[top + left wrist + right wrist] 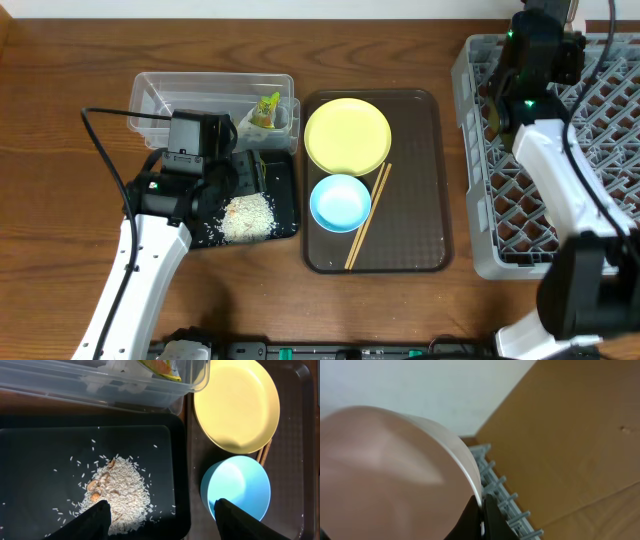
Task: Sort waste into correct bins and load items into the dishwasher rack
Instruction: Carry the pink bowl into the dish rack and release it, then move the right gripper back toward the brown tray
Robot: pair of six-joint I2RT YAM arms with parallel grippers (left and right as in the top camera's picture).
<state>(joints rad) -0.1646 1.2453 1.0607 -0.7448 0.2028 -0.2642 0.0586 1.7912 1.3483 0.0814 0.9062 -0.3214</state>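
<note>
My left gripper (160, 520) is open and empty above the shallow black tray (30, 445), which holds a heap of white rice scraps (122, 490). The green-and-white wrapper (267, 108) lies in the clear tub (160, 88). The yellow plate (346, 135), light-blue bowl (340, 202) and chopsticks (368, 215) lie on the brown serving tray (420, 190). My right gripper (481, 510) is shut on the rim of the pale pinkish-white bowl (385, 475), above the far part of the grey dishwasher rack (590, 170). The white cup is out of view.
The brown serving tray sits between the bins and the rack. Loose rice grains are scattered over the black tray. The left arm's cable (100, 130) loops beside the clear tub. Rack pegs (507, 502) stand just beside the held bowl.
</note>
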